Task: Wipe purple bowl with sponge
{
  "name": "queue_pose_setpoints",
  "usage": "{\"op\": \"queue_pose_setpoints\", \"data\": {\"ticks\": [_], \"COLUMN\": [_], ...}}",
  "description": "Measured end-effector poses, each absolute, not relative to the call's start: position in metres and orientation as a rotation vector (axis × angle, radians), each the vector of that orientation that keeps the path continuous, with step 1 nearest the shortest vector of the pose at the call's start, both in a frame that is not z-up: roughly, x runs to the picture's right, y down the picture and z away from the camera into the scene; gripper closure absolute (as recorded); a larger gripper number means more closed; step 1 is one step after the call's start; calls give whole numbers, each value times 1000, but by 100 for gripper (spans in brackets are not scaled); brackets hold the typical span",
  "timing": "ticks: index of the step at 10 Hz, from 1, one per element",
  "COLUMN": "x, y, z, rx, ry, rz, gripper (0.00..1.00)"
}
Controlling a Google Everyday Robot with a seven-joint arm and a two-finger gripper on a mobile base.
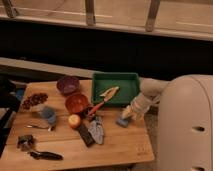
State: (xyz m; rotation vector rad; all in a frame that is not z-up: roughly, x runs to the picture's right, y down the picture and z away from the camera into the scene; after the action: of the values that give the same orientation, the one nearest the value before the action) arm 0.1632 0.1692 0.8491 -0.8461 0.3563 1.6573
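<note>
I can read no text, label, brand or number on my screen; the wooden table (120,144), the green tray (116,76) and the robot's pale body (190,125) show no sign that I can make out; the gripper (128,114) is at the right edge of the table, just above the sponge (122,122), with its fingers apart.

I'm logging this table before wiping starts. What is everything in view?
table: one, wooden, centre
purple bowl: one, dark purple, back, left of tray
orange-red bowl: one, orange-red, middle
tray: one, green, back right
utensil: one, yellow-orange, across tray's front rim
sponge: one, blue-grey, right side
cloth: one, grey-blue, front middle
cup: one, blue-grey, left
round item: one, orange, before orange-red bowl
black tool: one, black, front left
arm: one, pale, right
gripper: one, open, just above sponge
</note>
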Motion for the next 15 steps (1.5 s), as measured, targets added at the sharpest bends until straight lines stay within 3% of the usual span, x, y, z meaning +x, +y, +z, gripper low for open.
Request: {"op": "queue_pose_setpoints", "data": {"ticks": [4,5,10,12,15], "x": [154,150,140,139,139], "y": [170,171,175,177,178], "z": [852,852,854,854,853], "rx": [-862,-856,-840,-839,-839], "ry": [334,337,350,352,357], "rz": [1659,1652,1631,1629,1621], "gripper": [39,43,94,100,100]}}
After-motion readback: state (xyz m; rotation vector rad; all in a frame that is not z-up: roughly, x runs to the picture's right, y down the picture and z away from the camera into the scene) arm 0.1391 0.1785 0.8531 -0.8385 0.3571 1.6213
